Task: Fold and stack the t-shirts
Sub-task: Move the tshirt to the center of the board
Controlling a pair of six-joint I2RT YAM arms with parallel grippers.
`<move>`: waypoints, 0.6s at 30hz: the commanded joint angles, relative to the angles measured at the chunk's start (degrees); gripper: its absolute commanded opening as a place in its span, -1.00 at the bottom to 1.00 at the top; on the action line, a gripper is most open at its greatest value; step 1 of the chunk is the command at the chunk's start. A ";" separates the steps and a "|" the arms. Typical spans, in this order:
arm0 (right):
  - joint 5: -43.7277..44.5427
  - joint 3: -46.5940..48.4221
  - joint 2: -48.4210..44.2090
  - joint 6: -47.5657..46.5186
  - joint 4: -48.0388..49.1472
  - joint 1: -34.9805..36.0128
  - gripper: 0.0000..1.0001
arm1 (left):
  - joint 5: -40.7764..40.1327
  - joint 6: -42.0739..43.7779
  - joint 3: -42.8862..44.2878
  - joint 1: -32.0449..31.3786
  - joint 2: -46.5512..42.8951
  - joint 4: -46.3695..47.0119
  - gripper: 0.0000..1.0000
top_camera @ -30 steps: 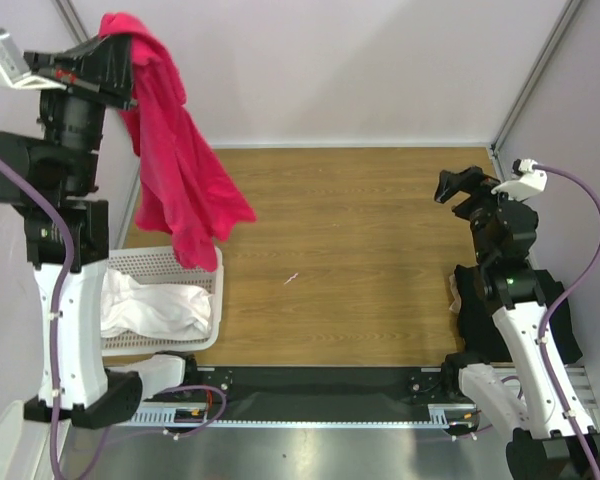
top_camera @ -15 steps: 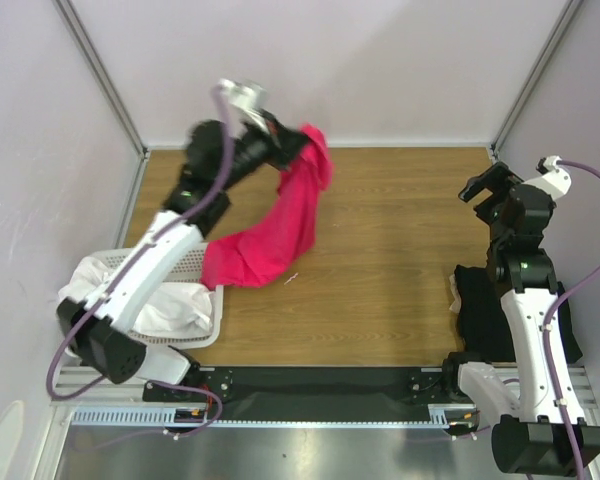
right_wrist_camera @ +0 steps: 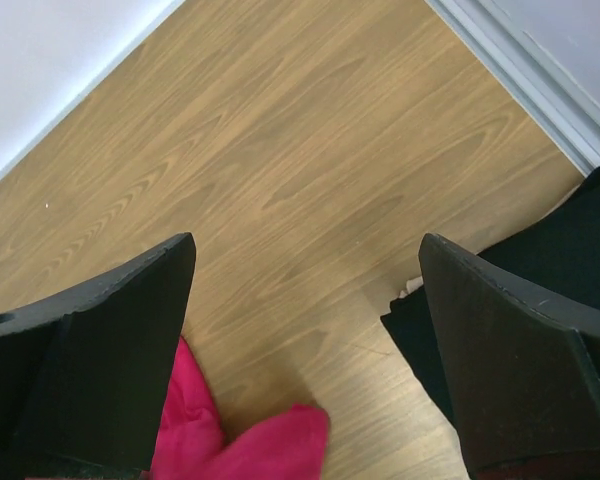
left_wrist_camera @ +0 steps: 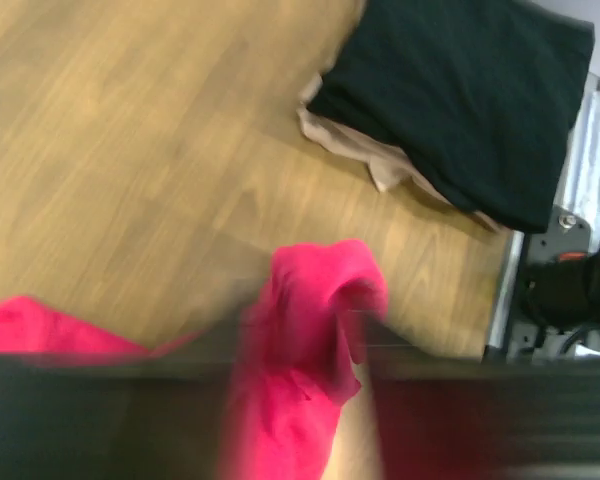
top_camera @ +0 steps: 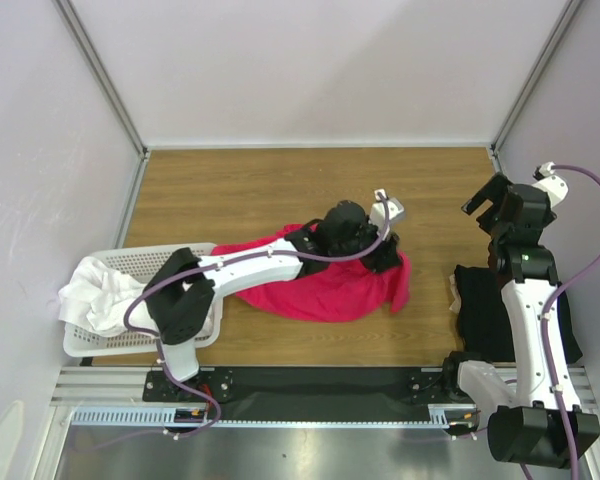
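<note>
Now the pink shirt point(top_camera: 330, 292) lies heaped mid-table point(top_camera: 280, 190), swung down from high above the basket point(top_camera: 145, 260). Left gripper point(top_camera: 383, 252) is at its right edge, too blurred to tell whether it grips. Right gripper point(top_camera: 488, 202) hangs spread wide, empty. Probably flattening next.

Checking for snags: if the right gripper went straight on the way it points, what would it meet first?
Likely bare wooden table, between the crimson t-shirt and the black t-shirt. The right gripper seems aimed at neither, though depth is unclear.
</note>
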 commanded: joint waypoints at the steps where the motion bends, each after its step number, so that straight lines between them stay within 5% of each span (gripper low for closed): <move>1: -1.55 -0.67 -0.25 -0.65 0.28 -0.52 1.00 | -0.11 2.33 1.21 -1.80 -2.09 4.74 0.62; 2: -2.77 -0.93 -0.08 -0.74 0.80 -0.53 1.00 | -1.69 2.77 1.65 -1.80 -2.45 3.60 0.99; 7: -24.25 -2.95 1.85 -4.69 7.65 -0.44 1.00 | -21.86 3.66 6.65 -1.02 -5.35 -11.15 1.00; 10: -30.71 -4.97 3.44 -6.35 11.70 2.88 1.00 | -24.12 -3.18 4.83 3.63 -8.68 -17.93 0.99; 18: -28.16 -7.17 11.41 -12.51 18.54 20.47 0.93 | -28.58 -18.49 -13.54 24.55 -24.75 -23.82 1.00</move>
